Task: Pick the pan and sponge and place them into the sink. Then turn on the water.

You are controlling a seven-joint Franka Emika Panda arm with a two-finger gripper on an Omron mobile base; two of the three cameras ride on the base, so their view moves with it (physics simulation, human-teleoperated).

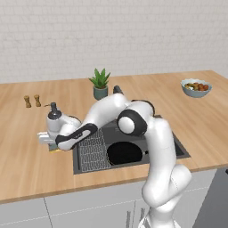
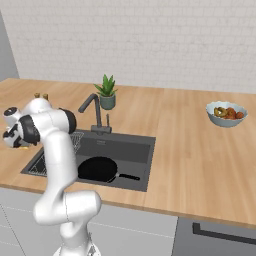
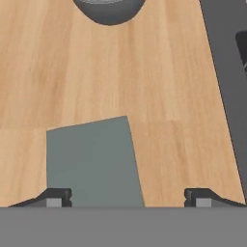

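The black pan [image 1: 124,152] [image 2: 97,169] lies inside the dark grey sink [image 1: 178,147] [image 2: 145,150], its handle pointing right. The grey-green sponge [image 3: 91,161] lies flat on the wooden counter just left of the sink; a sliver of its yellow layer [image 1: 54,150] peeks out under the hand. My gripper [image 3: 129,198] [image 1: 49,143] [image 2: 15,142] hangs low right over the sponge, open. The sponge reaches under the left fingertip, with a gap to the right one. The angular faucet [image 2: 92,107] stands behind the basin; no water runs.
A grey soap dispenser [image 1: 54,111] [image 3: 110,9] stands just beyond the sponge. A wire rack [image 1: 94,151] covers the sink's left part. A potted plant [image 1: 100,83], two small shakers [image 1: 32,101] and a fruit bowl [image 1: 196,87] stand further back.
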